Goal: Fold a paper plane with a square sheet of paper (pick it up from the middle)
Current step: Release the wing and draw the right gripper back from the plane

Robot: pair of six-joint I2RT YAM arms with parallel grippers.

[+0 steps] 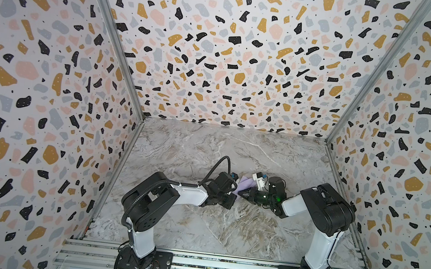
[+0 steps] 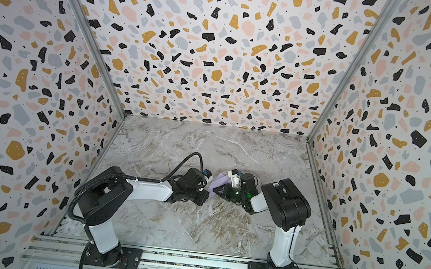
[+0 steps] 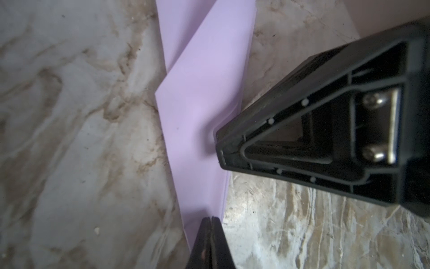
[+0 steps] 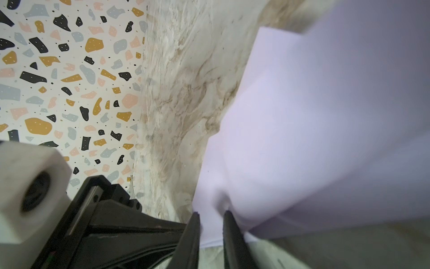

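The pale lilac sheet of paper (image 1: 243, 184) (image 2: 218, 181) lies mid-table, folded into a long narrow layered strip (image 3: 200, 104) with slanted edges. My left gripper (image 3: 211, 219) (image 1: 234, 197) is shut. Its tips sit together on one end of the strip, and I cannot tell whether any paper is between them. My right gripper (image 4: 210, 213) (image 1: 240, 194) reaches in from the opposite side, and one of its black fingers (image 3: 279, 149) touches the strip's long edge. Its jaws stand a little apart over the folded paper (image 4: 314, 139). In both top views the gripper heads hide most of the paper.
The marble table (image 1: 225, 225) is walled by terrazzo panels at the left (image 1: 43, 119), back and right (image 1: 414, 165). An aluminium rail (image 1: 220, 265) with both arm bases runs along the front. The left arm's black cable (image 1: 218, 166) loops above its wrist.
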